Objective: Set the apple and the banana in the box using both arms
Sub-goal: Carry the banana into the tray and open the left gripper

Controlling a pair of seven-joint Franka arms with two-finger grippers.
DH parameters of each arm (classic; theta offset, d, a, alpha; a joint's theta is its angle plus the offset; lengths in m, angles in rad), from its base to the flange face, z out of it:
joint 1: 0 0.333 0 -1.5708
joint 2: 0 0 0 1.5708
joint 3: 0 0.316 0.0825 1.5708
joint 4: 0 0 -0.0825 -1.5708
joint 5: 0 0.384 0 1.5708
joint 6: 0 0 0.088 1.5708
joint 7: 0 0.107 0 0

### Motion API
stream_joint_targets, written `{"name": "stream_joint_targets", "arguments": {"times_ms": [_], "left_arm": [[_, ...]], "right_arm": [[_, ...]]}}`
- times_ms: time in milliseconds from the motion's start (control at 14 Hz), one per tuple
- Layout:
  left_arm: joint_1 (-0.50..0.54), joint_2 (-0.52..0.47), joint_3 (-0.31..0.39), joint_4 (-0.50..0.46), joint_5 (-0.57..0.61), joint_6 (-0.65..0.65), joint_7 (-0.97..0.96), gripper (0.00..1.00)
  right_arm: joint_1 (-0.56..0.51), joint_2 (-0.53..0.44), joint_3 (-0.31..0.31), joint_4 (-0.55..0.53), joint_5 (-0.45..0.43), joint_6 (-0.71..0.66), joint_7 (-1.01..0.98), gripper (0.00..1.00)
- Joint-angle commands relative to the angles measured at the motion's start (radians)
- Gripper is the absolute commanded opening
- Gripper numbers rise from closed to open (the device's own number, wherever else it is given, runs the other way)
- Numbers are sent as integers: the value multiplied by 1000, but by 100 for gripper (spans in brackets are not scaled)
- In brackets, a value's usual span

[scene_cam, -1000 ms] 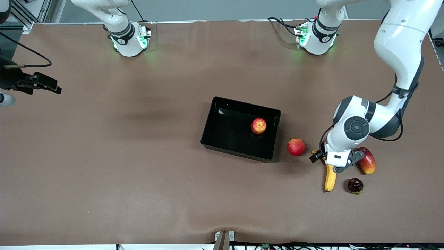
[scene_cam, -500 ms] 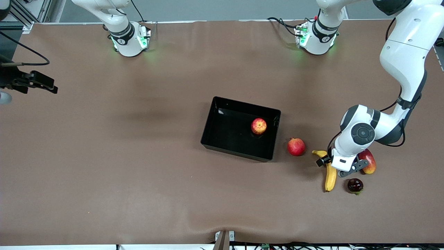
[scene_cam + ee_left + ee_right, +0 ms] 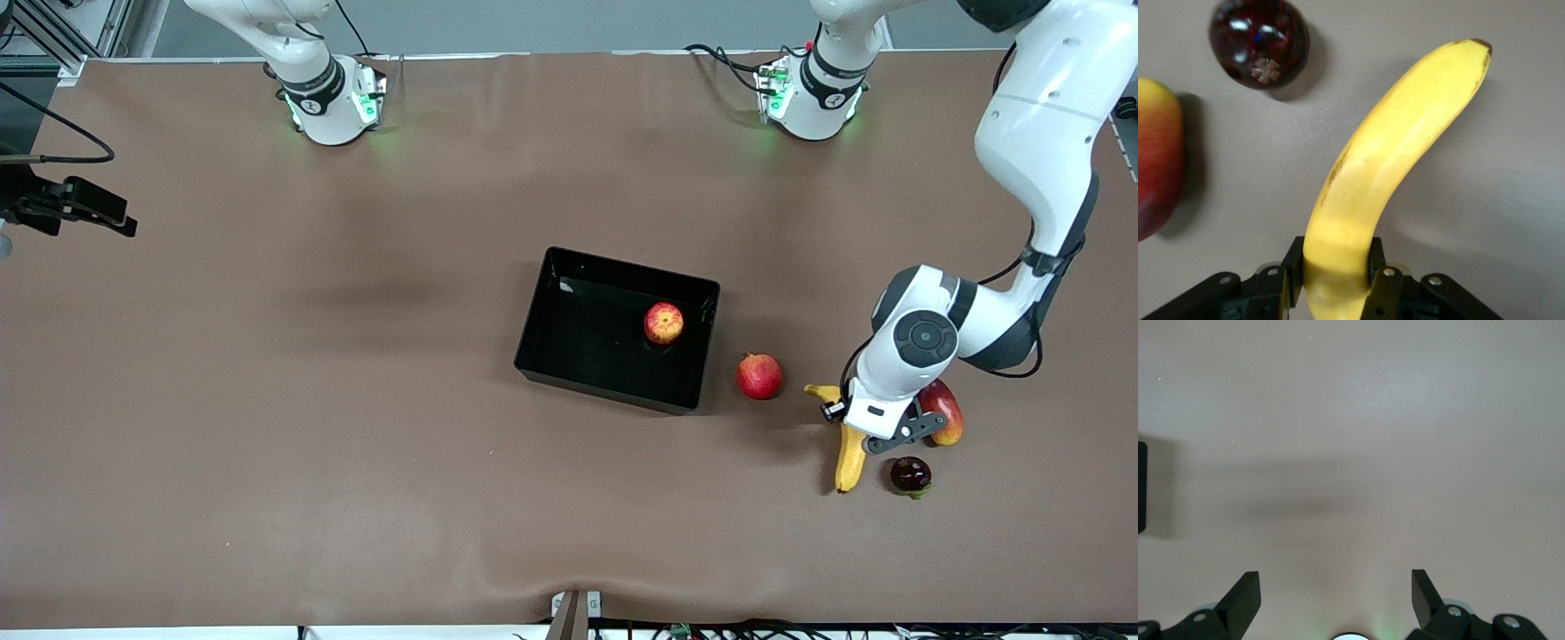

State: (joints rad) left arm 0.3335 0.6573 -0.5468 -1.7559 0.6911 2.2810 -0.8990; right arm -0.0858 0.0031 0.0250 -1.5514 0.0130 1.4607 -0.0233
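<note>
1. The left tool (image 3: 1336,277) is clenched on the banana (image 3: 1388,180) near its stem end; the left wrist view shows both pads pressed against the yellow skin, with most of the fruit curving out ahead of the tool toward its dark tip.
2. The banana lies on the desk (image 3: 356,444). A mango (image 3: 944,411) lies just beside the tool, and a dark round fruit (image 3: 910,474) sits near the banana's tip.
3. A good lift goes straight up first, so the long free end clears the dark fruit and the mango before any sideways travel.
4. Because the grip sits off-centre, the free end may sag or swing; a slow, level carry would keep it from twisting between the pads.
5. The box (image 3: 539,307) stands well apart from the tool, toward the middle of the desk, with a red round fruit (image 3: 758,375) between them; the carry should pass above that fruit.
6. The apple (image 3: 663,322) already rests inside the box, so the banana is best lowered into the bare part of its floor.
7. The right tool (image 3: 1336,590) waits released over bare desk at the right arm's end.
</note>
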Motion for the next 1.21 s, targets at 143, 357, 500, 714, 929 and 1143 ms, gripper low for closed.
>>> {"name": "stream_joint_targets", "arguments": {"times_ms": [143, 357, 500, 714, 929, 1143], "left_arm": [[-5, -148, -207, -17, -82, -204, -99, 0], [-85, -111, -314, 13, -105, -215, -249, 0], [-216, -72, -308, 54, -107, -215, -375, 0], [-387, 1, -288, 122, -93, -215, -517, 0], [-525, 25, -222, 128, -104, -215, -572, 0], [-588, 67, -174, 128, -101, -203, -577, 0]], "right_arm": [[-14, -49, 18, -22, 2, -11, 11, 100], [-15, -48, 16, -22, 2, -14, 11, 100], [-6, -46, 18, -24, 2, -14, 10, 100], [4, -46, 18, -29, 2, -16, 11, 100], [18, -49, 18, -27, 2, -31, 11, 100], [24, -51, 19, -26, 2, -46, 11, 100]]}}
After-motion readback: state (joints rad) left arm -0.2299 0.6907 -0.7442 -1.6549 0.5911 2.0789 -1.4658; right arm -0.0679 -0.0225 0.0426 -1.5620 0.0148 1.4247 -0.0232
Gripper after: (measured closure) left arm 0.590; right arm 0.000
